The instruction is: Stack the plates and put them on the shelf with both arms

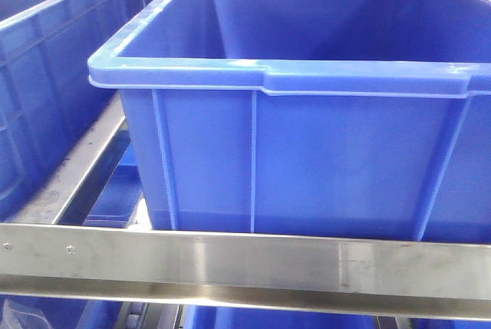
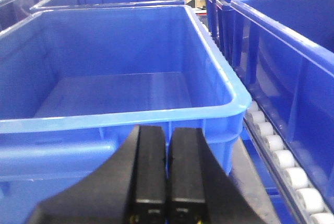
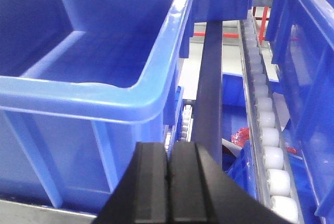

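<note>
No plates show in any view. The shelf (image 1: 253, 264) appears as a brushed steel front rail across the bottom of the front view, with a side rail running back at the left. My left gripper (image 2: 168, 132) is shut, its black fingers pressed together just in front of an empty blue crate (image 2: 120, 93). My right gripper (image 3: 169, 148) is shut too, with nothing between its fingers, close to the near right corner of a blue crate (image 3: 104, 98).
A large empty blue crate (image 1: 307, 145) fills the front view, another blue crate (image 1: 46, 76) to its left. White conveyor rollers (image 2: 284, 158) run beside the crates; rollers (image 3: 271, 145) and a dark rail (image 3: 209, 88) lie right of the right gripper. A red scrap (image 3: 242, 135) lies below.
</note>
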Tool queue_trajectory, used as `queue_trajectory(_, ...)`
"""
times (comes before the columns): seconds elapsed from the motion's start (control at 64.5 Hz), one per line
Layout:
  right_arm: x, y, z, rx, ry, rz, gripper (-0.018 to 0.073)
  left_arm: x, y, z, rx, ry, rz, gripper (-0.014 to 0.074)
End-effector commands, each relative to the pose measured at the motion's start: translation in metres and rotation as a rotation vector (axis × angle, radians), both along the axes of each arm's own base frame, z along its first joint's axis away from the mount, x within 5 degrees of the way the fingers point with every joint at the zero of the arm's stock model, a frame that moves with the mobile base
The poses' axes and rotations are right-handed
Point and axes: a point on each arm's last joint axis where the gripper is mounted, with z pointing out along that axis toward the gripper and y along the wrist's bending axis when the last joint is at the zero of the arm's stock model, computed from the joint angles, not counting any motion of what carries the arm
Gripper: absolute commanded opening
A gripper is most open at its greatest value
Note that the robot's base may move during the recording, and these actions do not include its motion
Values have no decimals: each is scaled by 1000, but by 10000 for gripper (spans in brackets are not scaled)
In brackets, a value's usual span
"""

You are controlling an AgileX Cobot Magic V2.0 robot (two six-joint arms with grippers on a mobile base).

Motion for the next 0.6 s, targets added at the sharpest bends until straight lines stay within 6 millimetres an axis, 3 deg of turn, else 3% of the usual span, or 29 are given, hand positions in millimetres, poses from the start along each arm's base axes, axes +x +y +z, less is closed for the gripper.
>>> queue_trajectory(0.0,-1,-1,9,-5,-101,-17,56,-2,1,7,-17,-101,8,82)
queue_trajectory(0.589,-1,-1,9,-5,-101,-17,56,-2,1,7,-1,-104,9,82)
